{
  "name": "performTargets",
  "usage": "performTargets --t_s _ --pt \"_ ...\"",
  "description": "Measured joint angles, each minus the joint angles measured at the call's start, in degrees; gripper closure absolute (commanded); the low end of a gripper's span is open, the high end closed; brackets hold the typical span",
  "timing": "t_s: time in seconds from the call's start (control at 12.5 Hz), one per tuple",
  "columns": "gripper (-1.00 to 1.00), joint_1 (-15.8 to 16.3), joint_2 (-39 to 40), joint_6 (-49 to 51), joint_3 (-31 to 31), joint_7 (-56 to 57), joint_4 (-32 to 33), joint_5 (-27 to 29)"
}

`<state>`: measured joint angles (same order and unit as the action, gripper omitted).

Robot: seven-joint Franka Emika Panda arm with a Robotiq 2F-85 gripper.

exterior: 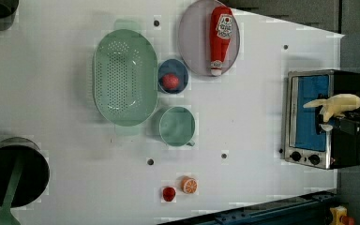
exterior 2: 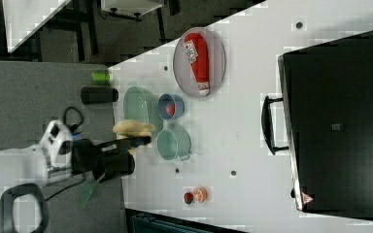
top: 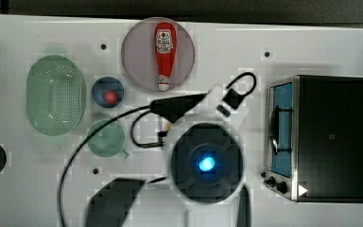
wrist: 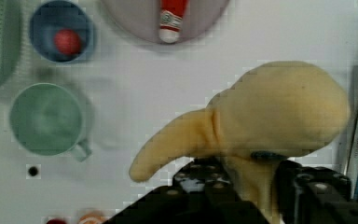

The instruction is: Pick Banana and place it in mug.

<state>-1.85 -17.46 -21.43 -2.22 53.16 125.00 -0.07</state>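
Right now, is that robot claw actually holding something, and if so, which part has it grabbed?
Yes. The gripper holds the banana, pinched at a lower segment between its fingers, with the curved pieces sticking up above them.

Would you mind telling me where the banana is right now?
The banana is held in the gripper, lifted off the table; in the left view it hangs in front of the toaster oven, far right of the mug.

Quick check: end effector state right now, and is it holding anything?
End effector: closed on the pale yellow, curved banana, held up above the white table.
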Motion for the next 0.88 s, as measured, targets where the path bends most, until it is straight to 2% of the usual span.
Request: performTargets --t_s 0.24,0.48,0.64,0.88 --pt "0.37 0.7 1.3 1.7 -5.7 -6.3 0.2 1.1" --pt "0.37 3.9 5.2 1.0 -9.9 -14.6 2.5 2.8" --pt "0.37 3.9 9.2 0.5 -14.1 -21.0 2.7 2.4" --pt "0.37 4.2 13.8 -5.5 -18.7 -27.4 3.9 2.5"
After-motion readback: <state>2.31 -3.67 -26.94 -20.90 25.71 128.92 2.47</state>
